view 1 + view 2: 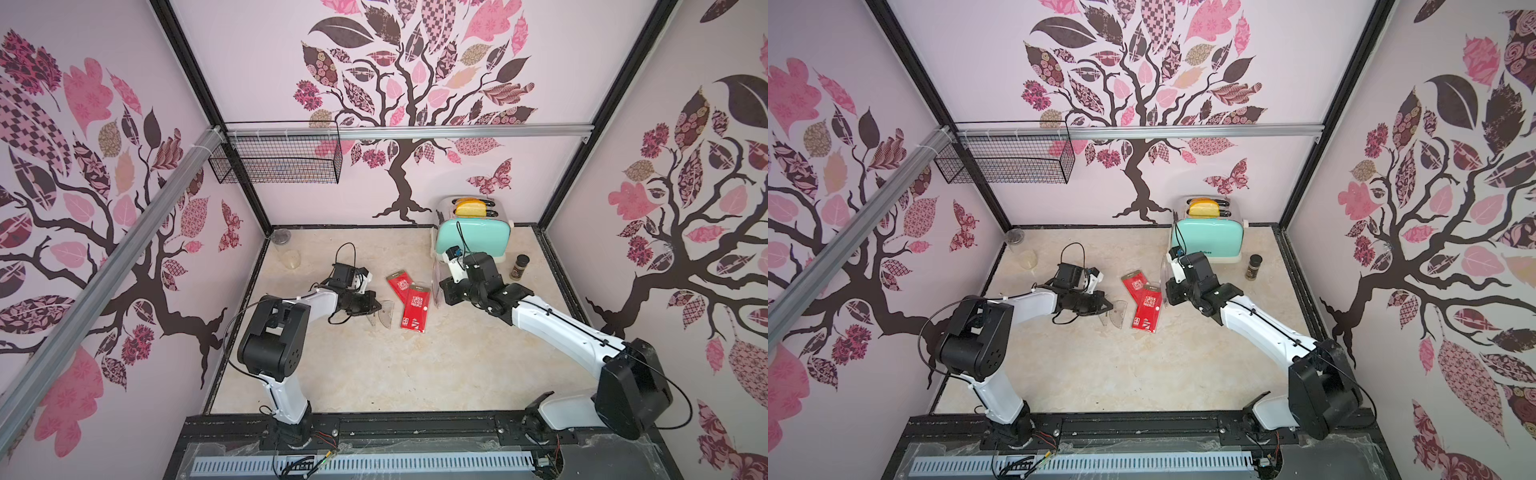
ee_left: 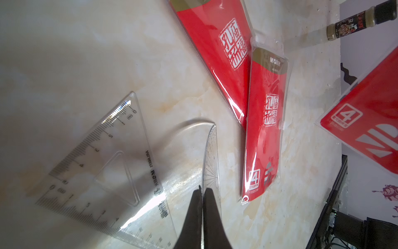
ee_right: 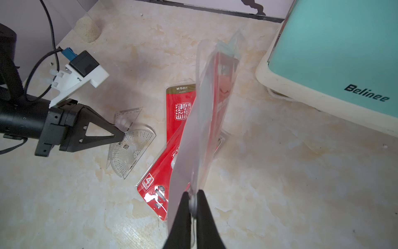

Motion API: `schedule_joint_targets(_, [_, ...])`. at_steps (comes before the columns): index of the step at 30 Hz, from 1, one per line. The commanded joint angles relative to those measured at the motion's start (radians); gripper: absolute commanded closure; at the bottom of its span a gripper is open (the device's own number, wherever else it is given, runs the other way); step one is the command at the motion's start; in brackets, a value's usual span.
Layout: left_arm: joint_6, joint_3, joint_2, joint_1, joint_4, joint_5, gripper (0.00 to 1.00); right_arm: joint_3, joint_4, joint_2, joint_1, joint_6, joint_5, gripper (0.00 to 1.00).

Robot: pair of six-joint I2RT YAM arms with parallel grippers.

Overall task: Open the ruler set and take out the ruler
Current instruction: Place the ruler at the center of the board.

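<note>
Ruler set pouch (image 3: 206, 120): a clear plastic sleeve with a red card inside, raised off the table just right of centre in both top views. Two red packs (image 1: 415, 309) lie flat and overlapping at centre frame. A clear set square (image 2: 103, 155) lies flat on the table left of them. My right gripper (image 3: 193, 198) is pinched narrow on the pouch's end. My left gripper (image 2: 202, 191) is clamped tight on the clear protractor (image 2: 212, 163).
</note>
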State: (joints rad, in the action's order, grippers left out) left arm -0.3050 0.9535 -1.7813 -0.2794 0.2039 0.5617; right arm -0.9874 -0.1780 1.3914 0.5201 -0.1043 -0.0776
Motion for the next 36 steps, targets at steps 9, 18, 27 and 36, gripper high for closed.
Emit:
schedule_joint_targets(9, [0.002,-0.055,0.003,-0.007,0.004,-0.054,0.98,0.003,0.008,-0.024,-0.005,0.005,0.002,1.00])
schedule_joint_targets(18, [-0.006,-0.064,0.004,-0.026,-0.003,-0.058,0.88,0.007,0.006,-0.031,-0.006,0.003,0.001,1.00])
schedule_joint_targets(27, [0.013,-0.052,0.114,-0.034,0.069,-0.170,0.69,0.009,0.004,-0.041,-0.006,0.003,-0.003,1.00])
schedule_joint_targets(36, [-0.032,-0.022,0.355,-0.160,0.032,-0.279,0.68,0.021,0.044,-0.032,-0.003,-0.026,-0.088,1.00])
